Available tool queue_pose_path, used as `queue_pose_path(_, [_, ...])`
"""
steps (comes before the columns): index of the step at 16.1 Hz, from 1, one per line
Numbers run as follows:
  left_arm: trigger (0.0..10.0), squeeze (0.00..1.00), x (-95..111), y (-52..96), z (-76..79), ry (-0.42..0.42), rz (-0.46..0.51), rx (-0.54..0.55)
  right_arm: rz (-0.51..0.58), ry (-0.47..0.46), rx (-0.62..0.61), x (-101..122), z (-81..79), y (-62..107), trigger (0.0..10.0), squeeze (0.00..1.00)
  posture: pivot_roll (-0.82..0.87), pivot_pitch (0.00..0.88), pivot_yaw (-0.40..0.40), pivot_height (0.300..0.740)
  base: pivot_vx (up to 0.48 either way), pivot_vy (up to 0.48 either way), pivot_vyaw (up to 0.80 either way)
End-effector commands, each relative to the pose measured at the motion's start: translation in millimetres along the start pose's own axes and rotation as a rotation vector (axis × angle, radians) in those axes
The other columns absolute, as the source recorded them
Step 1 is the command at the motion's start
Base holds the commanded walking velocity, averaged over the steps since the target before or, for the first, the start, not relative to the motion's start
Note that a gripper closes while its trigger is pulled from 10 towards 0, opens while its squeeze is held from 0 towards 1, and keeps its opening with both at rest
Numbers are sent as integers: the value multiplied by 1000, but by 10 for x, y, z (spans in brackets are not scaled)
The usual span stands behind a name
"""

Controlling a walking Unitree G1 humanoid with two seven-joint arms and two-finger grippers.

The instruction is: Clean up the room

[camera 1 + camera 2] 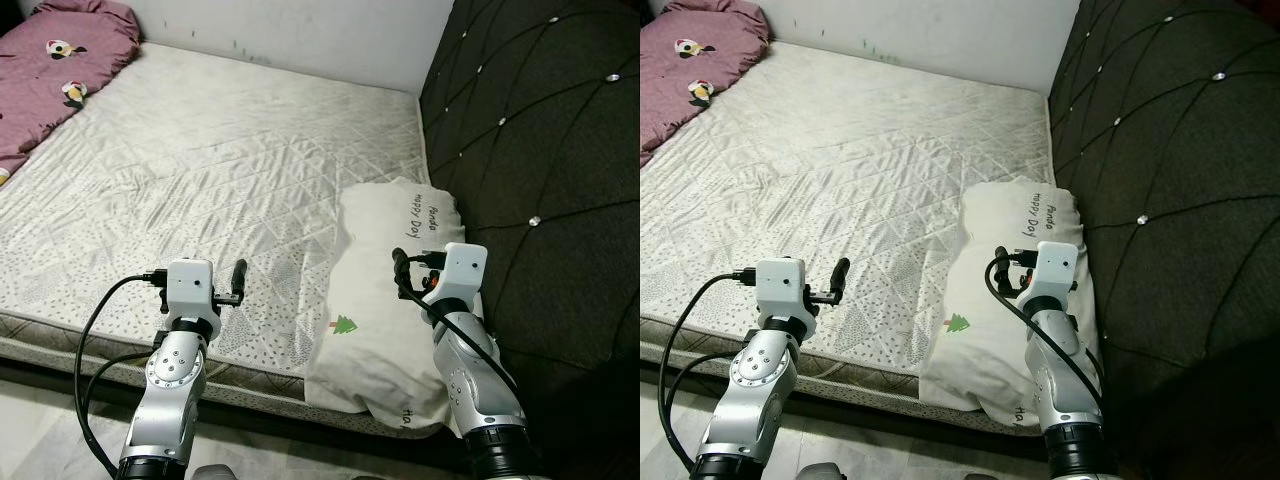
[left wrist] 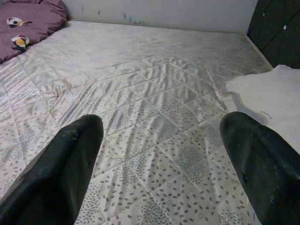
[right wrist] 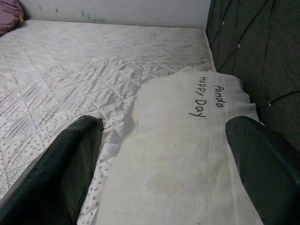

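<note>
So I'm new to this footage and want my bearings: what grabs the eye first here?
Probably the white pillow printed with "Panda Happy Day" and a small green tree, lying at the mattress edge against the dark tufted headboard. The right claw hovers open over it, while the left claw is open above the bare quilted mattress. Far off at the left corner lies a bunched purple blanket.

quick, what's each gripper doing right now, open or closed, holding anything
Left gripper: open, empty, over the mattress.
Right gripper: open, empty, over the white pillow.
</note>
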State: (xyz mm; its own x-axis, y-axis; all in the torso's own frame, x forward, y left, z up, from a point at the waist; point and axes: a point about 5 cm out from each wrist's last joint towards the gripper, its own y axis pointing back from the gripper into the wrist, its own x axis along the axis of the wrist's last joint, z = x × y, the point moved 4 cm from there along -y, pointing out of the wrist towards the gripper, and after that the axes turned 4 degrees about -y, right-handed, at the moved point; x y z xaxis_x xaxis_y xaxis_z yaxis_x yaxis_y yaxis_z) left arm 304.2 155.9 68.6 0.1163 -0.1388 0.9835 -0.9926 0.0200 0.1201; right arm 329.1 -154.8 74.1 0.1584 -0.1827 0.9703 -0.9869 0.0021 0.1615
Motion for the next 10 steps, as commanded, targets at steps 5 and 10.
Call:
queue_pose_path(5, [10000,0,17,-14,28,-9,6,-7,6,6,-21,21,63,-5,10000,0,1,0,-75,740,0,0,0])
queue_pose_path(10, [10000,0,17,-14,28,-9,6,-7,6,6,-21,21,63,-5,10000,0,1,0,-75,740,0,0,0])
